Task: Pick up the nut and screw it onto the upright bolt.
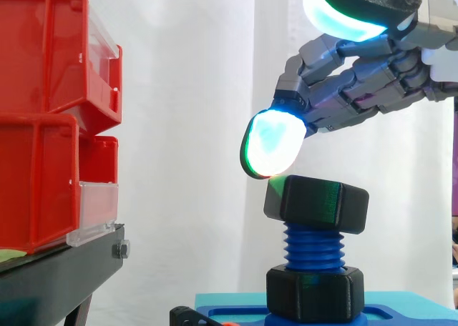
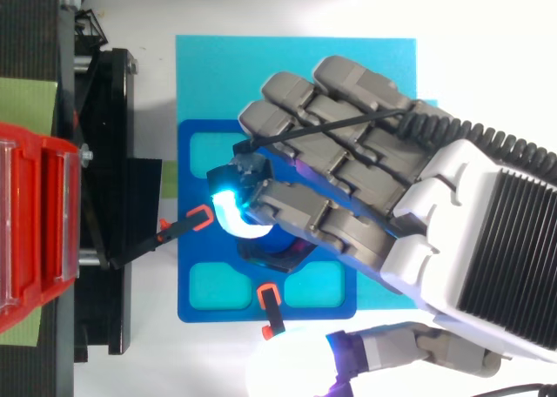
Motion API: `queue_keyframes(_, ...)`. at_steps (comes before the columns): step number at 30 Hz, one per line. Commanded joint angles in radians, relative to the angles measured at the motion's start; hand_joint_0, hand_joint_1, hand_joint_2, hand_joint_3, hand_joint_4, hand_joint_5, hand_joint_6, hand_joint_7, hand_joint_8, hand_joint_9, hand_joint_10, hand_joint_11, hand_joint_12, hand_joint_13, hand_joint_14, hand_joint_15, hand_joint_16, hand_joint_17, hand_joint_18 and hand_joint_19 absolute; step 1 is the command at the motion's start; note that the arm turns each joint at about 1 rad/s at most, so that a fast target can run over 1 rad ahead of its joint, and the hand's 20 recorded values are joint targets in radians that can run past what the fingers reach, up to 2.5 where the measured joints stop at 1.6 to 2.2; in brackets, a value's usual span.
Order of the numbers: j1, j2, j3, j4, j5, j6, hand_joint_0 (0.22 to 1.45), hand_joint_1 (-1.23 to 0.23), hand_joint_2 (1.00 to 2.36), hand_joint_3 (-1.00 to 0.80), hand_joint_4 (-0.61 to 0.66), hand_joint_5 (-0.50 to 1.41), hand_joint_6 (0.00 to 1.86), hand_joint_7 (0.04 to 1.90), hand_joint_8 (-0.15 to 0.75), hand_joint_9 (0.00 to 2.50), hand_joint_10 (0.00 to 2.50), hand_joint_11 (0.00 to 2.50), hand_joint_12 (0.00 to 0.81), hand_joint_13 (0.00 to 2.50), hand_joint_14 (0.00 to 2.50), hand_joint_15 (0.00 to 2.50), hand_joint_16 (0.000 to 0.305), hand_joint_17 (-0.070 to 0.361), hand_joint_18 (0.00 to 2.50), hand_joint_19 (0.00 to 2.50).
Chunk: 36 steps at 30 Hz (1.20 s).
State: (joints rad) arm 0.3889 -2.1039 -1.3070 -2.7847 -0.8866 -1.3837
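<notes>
Side view: black nut point(image 1: 317, 204) sits threaded on top of the upright blue bolt point(image 1: 313, 247), above a black collar point(image 1: 313, 292). Hand point(image 1: 358, 83) hovers over it, fingers loosely apart, gripping nothing; one glowing fingertip point(image 1: 272, 146) is at the nut's upper left corner. Top view: hand covers the bolt over the blue plate point(image 2: 196, 232); red bins point(image 2: 35, 232) stand at the left.

nut point(image 1: 317, 204) black, bolt point(image 1: 313, 247) blue; base point(image 2: 187, 240) dark blue on cyan mat point(image 2: 209, 66); bins point(image 1: 43, 126) red, stand point(image 1: 57, 276) black; hand point(image 1: 358, 83) grey, pad point(image 1: 272, 144) glowing cyan-green; curtain point(image 1: 193, 90) white
</notes>
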Motion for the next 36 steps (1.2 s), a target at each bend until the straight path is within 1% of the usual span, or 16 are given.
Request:
queue_keyframes(1, 0.001, -0.001, 0.000, -0.004, 0.000, 0.000, 0.50, -0.05, 1.00, -0.50, 0.14, -0.12, 0.50, 0.75, 0.240, 0.39, 0.00, 0.00, 0.329, 0.36, 0.00, 0.00, 0.042, 0.095, 0.27, 0.01)
queue_keyframes(6, 0.001, -0.001, 0.000, 0.005, -0.003, -0.003, 0.49, -0.04, 1.00, -0.50, 0.15, -0.13, 0.50, 0.71, 0.232, 0.37, 0.00, 0.00, 0.329, 0.35, 0.00, 0.00, 0.042, 0.095, 0.27, 0.02)
queue_keyframes(8, -0.004, -0.001, 0.000, 0.030, -0.003, -0.003, 0.49, -0.04, 1.00, -0.50, 0.15, -0.13, 0.50, 0.71, 0.232, 0.37, 0.00, 0.00, 0.329, 0.35, 0.00, 0.00, 0.042, 0.096, 0.27, 0.01)
queue_keyframes(12, -0.009, -0.001, 0.000, 0.034, -0.011, -0.005, 0.49, -0.04, 1.00, -0.50, 0.14, -0.13, 0.50, 0.71, 0.232, 0.37, 0.00, 0.00, 0.329, 0.35, 0.00, 0.00, 0.043, 0.096, 0.26, 0.01)
queue_keyframes(17, -0.009, -0.001, 0.000, 0.037, -0.012, -0.006, 0.49, -0.04, 1.00, -0.50, 0.15, -0.13, 0.50, 0.70, 0.232, 0.37, 0.00, 0.00, 0.329, 0.34, 0.00, 0.00, 0.043, 0.096, 0.26, 0.02)
queue_keyframes(19, -0.005, -0.001, 0.000, 0.050, -0.014, -0.009, 0.49, -0.04, 1.00, -0.50, 0.15, -0.13, 0.50, 0.70, 0.232, 0.37, 0.00, 0.00, 0.330, 0.34, 0.00, 0.00, 0.043, 0.096, 0.26, 0.01)
queue_keyframes(20, -0.001, -0.001, 0.000, 0.067, -0.012, -0.028, 0.49, -0.04, 1.00, -0.50, 0.15, -0.13, 0.50, 0.69, 0.232, 0.37, 0.00, 0.00, 0.330, 0.34, 0.00, 0.00, 0.043, 0.096, 0.26, 0.02)
queue_keyframes(22, 0.001, -0.001, 0.000, 0.073, -0.009, -0.051, 0.49, -0.04, 1.00, -0.50, 0.15, -0.14, 0.50, 0.70, 0.233, 0.37, 0.00, 0.00, 0.330, 0.34, 0.00, 0.00, 0.043, 0.096, 0.26, 0.02)
queue_keyframes(24, 0.004, -0.001, 0.000, 0.082, -0.011, -0.092, 0.49, -0.04, 1.00, -0.50, 0.15, -0.14, 0.50, 0.70, 0.233, 0.37, 0.00, 0.00, 0.330, 0.34, 0.00, 0.00, 0.043, 0.096, 0.26, 0.02)
queue_keyframes(25, 0.004, -0.001, 0.000, 0.083, -0.012, -0.101, 0.49, -0.04, 1.00, -0.50, 0.15, -0.14, 0.50, 0.70, 0.234, 0.37, 0.00, 0.00, 0.330, 0.35, 0.00, 0.00, 0.043, 0.096, 0.26, 0.02)
queue_keyframes(26, 0.004, -0.001, 0.000, 0.088, -0.012, -0.104, 0.49, -0.04, 1.00, -0.50, 0.15, -0.14, 0.50, 0.70, 0.234, 0.37, 0.00, 0.00, 0.330, 0.35, 0.00, 0.00, 0.043, 0.096, 0.26, 0.02)
queue_keyframes(27, 0.008, -0.001, 0.000, 0.116, -0.011, -0.106, 0.49, -0.04, 1.00, -0.50, 0.16, -0.14, 0.50, 0.70, 0.234, 0.37, 0.00, 0.00, 0.330, 0.34, 0.00, 0.00, 0.043, 0.096, 0.26, 0.02)
queue_keyframes(32, 0.011, -0.001, 0.000, 0.120, -0.006, -0.104, 0.49, -0.05, 1.00, -0.50, 0.16, -0.14, 0.50, 0.70, 0.236, 0.37, 0.00, 0.00, 0.330, 0.35, 0.00, 0.00, 0.043, 0.096, 0.26, 0.02)
queue_keyframes(33, 0.011, -0.004, 0.000, 0.120, -0.006, -0.104, 0.49, -0.05, 1.00, -0.50, 0.16, -0.14, 0.50, 0.70, 0.237, 0.37, 0.00, 0.00, 0.330, 0.35, 0.00, 0.00, 0.043, 0.096, 0.26, 0.02)
queue_keyframes(35, 0.010, -0.039, 0.000, 0.119, -0.006, -0.101, 0.49, -0.05, 1.00, -0.50, 0.16, -0.14, 0.50, 0.70, 0.237, 0.37, 0.00, 0.00, 0.330, 0.35, 0.00, 0.00, 0.043, 0.096, 0.26, 0.02)
queue_keyframes(36, 0.007, -0.045, 0.000, 0.119, -0.006, -0.091, 0.49, -0.05, 1.00, -0.50, 0.17, -0.14, 0.50, 0.71, 0.237, 0.37, 0.00, 0.00, 0.330, 0.35, 0.00, 0.00, 0.043, 0.096, 0.27, 0.02)
